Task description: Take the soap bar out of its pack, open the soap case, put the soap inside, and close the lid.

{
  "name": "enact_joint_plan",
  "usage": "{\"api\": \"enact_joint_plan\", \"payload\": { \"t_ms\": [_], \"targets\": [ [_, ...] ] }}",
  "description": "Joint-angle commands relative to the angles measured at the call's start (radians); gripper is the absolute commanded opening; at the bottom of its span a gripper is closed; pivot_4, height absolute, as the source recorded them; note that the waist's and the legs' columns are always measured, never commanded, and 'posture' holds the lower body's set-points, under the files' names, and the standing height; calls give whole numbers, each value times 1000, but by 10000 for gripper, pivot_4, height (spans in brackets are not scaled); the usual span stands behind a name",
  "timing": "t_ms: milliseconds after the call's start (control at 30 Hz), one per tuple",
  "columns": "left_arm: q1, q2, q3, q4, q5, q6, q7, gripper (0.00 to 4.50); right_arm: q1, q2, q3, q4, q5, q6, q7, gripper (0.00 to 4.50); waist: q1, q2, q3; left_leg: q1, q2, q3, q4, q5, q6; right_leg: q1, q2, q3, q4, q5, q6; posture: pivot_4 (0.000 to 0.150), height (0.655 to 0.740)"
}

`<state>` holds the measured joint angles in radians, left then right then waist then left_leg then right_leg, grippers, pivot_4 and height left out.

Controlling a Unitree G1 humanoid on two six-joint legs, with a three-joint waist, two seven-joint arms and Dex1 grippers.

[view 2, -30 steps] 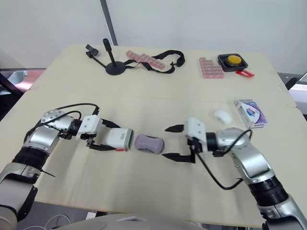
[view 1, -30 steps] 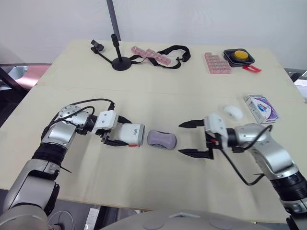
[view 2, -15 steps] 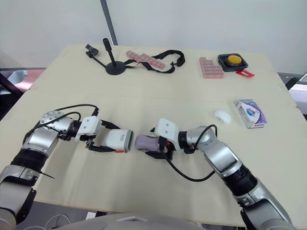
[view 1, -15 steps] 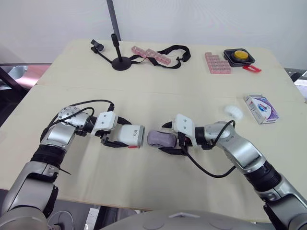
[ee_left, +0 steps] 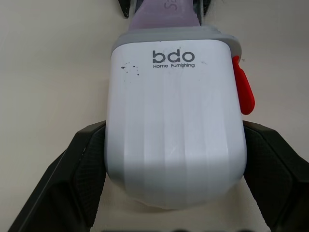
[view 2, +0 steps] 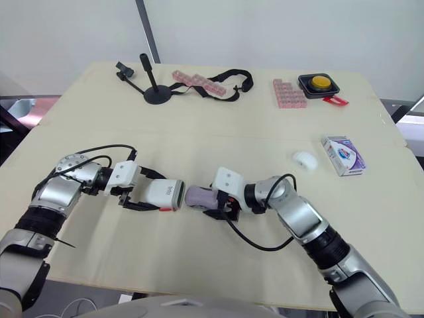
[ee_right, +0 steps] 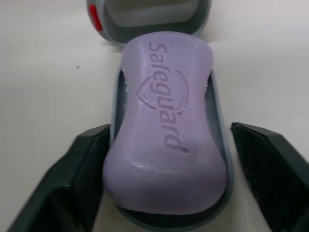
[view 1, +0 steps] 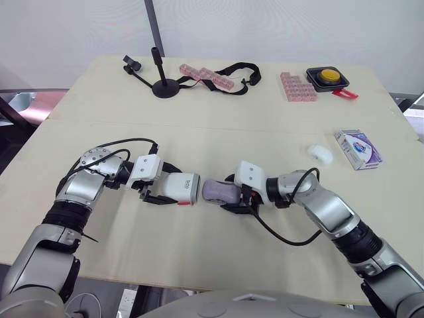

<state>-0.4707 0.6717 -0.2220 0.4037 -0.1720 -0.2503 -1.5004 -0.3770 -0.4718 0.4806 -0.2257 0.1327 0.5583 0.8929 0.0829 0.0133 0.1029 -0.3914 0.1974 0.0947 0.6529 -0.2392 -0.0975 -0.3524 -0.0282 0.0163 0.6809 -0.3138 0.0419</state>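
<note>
The purple soap bar [view 1: 217,192] lies in a grey tray [ee_right: 219,145] at the middle of the table. My right gripper [view 1: 228,193] is open around that tray, a finger [ee_right: 84,169] along each side. The tray's far end meets the open mouth of the white case cover [view 1: 182,187], which carries a red tab [ee_left: 244,92]. My left gripper [view 1: 165,183] is shut on the cover [ee_left: 176,121], holding it by both sides on the table. The soap pack [view 1: 358,149] lies at the right.
A small white lump [view 1: 321,154] rests beside the pack. At the back stand a black stand [view 1: 162,83], pink boxes [view 1: 298,87] with a black strap [view 1: 238,71], and a yellow button [view 1: 326,77].
My right gripper moved left from open beside the soap to open around its tray, then nudged the tray slightly toward the cover. The left gripper and cover stayed put.
</note>
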Motion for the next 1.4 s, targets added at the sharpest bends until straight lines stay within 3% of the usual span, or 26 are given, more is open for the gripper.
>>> {"api": "enact_joint_plan", "payload": {
  "t_ms": [33,300,667,1400],
  "targets": [
    [5,5,8,-26,-1,-1,8,34769,4,-10,1,8,-9,8,6,27107,-1,0,0,0,0,0,0,0,0,0,0,0,0,0,0,1500,7400],
    [-5,-10,2,-27,2,11,23,34769,5,-44,-39,-21,7,-12,32,25646,4,0,0,0,0,0,0,0,0,0,0,0,0,0,0,1500,7400],
    [-57,-82,-22,-27,10,53,28,34769,22,-218,-120,-102,52,5,136,25646,22,0,0,-1,0,0,0,0,0,0,1,0,0,0,0,1500,7400],
    [-147,-174,-80,13,63,29,35,34769,-36,-185,-93,-152,55,81,133,25646,26,0,0,-2,0,0,0,0,0,-1,1,1,0,0,0,1500,7400]
  ]
}}
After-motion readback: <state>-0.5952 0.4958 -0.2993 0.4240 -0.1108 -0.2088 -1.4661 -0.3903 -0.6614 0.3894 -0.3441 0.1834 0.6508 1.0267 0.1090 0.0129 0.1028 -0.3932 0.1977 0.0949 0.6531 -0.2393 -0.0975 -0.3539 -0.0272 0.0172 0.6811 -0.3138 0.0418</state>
